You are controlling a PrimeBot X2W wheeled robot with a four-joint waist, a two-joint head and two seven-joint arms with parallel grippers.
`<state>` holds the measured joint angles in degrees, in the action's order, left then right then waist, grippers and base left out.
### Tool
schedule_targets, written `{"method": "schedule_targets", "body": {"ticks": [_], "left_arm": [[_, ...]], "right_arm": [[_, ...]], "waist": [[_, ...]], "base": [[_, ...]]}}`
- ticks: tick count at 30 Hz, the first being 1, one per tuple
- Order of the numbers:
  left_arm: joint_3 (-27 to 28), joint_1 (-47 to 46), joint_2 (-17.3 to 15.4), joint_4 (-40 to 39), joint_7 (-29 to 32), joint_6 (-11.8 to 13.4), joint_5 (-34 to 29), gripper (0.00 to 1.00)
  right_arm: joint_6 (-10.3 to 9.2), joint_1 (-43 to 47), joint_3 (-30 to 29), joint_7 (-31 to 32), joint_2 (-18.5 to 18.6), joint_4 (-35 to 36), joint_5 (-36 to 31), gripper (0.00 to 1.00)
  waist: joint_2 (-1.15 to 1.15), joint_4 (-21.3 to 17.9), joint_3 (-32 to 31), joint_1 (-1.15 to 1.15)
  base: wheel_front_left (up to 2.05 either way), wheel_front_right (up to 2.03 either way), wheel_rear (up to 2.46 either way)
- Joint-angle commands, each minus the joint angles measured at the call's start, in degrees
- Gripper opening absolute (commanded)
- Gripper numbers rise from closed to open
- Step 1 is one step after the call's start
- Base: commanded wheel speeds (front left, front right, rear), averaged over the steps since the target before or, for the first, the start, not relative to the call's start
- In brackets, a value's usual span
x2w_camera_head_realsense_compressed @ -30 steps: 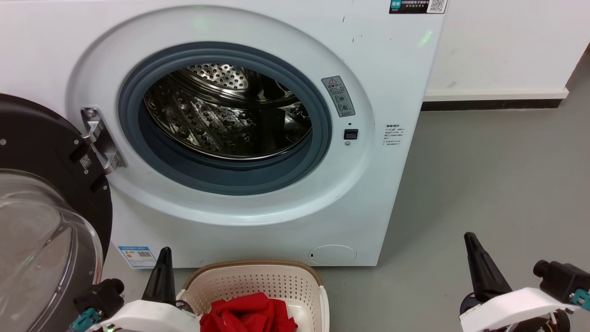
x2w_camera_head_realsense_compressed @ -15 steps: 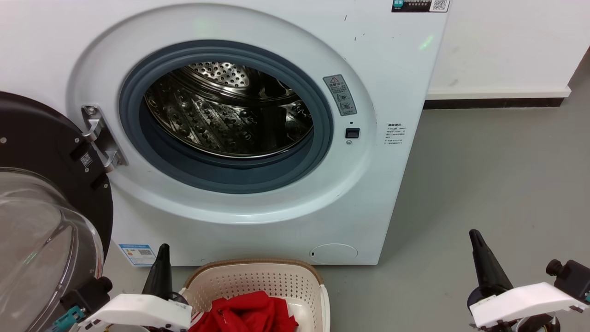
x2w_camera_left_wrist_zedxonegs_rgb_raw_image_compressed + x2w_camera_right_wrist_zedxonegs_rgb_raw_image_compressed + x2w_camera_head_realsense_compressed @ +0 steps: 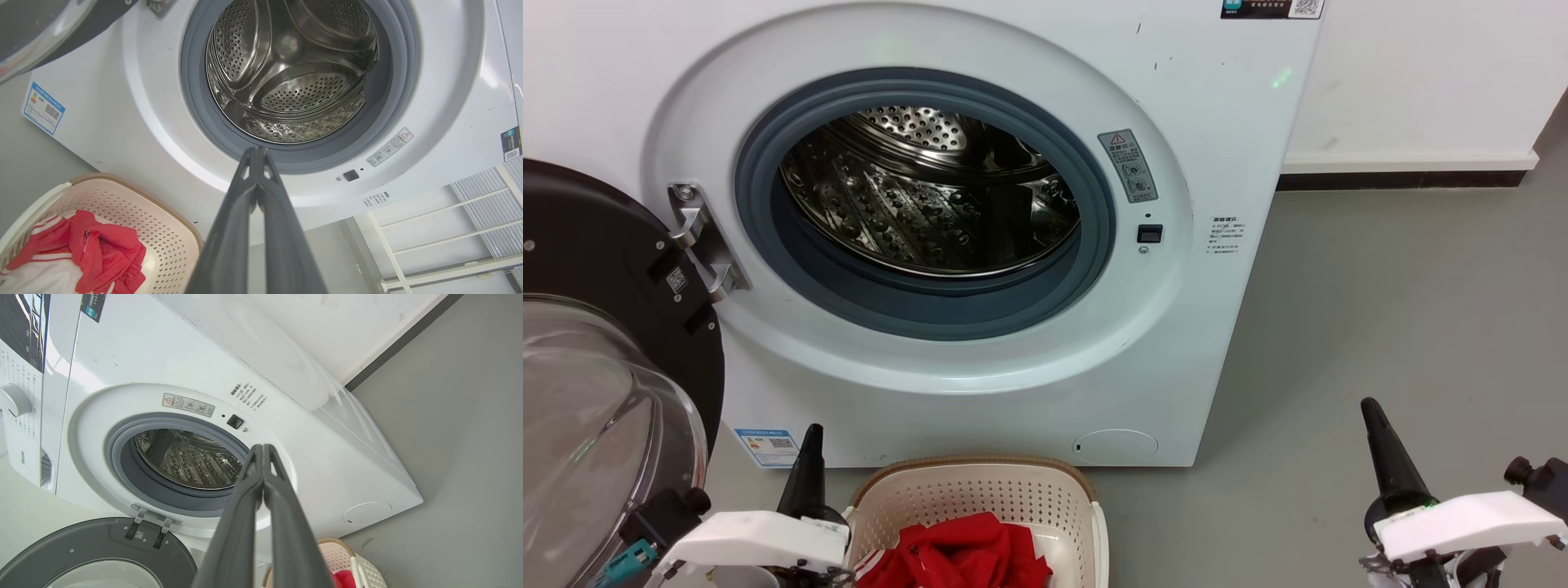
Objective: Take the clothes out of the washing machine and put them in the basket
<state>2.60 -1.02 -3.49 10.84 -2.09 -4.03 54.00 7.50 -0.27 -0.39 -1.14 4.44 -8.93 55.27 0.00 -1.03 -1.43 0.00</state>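
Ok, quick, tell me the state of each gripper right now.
The left gripper, two long dark fingers: closed, holding nothing.
The right gripper, two long dark fingers: closed, holding nothing.

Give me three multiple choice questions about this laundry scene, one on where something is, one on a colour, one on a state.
1. Where are the bright red fabric clothes? A in the steel drum; B in the cream perforated plastic basket; C on the grey floor.
2. What colour is the rubber rim round the white washing machine's porthole? A grey; B red; C yellow.
3. How is the left claw? A wide open; B shut, empty; C shut on cloth.
Answers: 1 B, the red heap lies inside the basket walls. 2 A, the ring round the opening is grey. 3 B, its fingers meet with nothing between them.
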Motion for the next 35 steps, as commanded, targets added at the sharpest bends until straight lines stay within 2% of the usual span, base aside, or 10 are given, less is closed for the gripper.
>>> {"method": "schedule_targets", "body": {"ticks": [1,20,35], "left_arm": [[0.46,-1.60,-0.10,-0.29,0.50,-0.44,2.18,0.00],[1.80,-3.15,0.16,0.98,3.53,-1.67,15.48,0.00],[2.57,-3.96,0.32,1.78,5.31,-2.23,23.06,0.00]], "right_arm": [[0.00,-1.91,-0.26,0.21,0.41,0.22,2.34,0.00],[0.00,-3.51,-1.50,2.22,0.42,-1.68,15.93,0.00],[0.00,-4.40,-2.31,3.46,0.31,-2.83,23.59,0.00]], "waist": [[0.00,0.03,0.05,0.00],[0.00,0.33,0.52,0.00],[0.00,0.53,0.83,0.00]], "base": [[0.00,0.00,0.00],[0.00,0.00,0.00],[0.00,0.00,0.00]]}}
